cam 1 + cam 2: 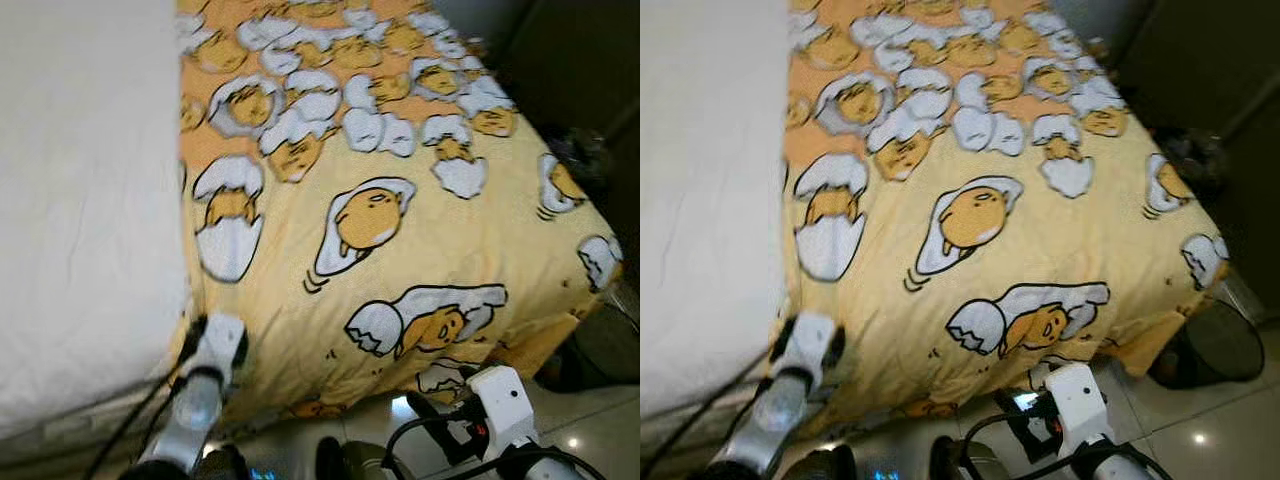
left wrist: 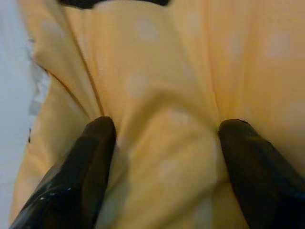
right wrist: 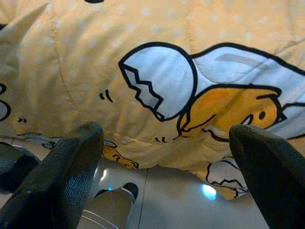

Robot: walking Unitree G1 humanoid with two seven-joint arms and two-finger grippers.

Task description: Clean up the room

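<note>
**A:** how do I grab this duvet?

**B:** your left gripper sits fingers apart, pressed into the egg-print duvet at its 7 o'clock edge; pinch a fold first; right gripper hovers spread at 5 o'clock; white mattress at 9, glossy tile floor below.

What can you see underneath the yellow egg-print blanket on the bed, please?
Beneath the blanket, only its hanging edge above the tiled floor shows. The white sheet lies beside it; whatever the blanket covers is hidden.
</note>
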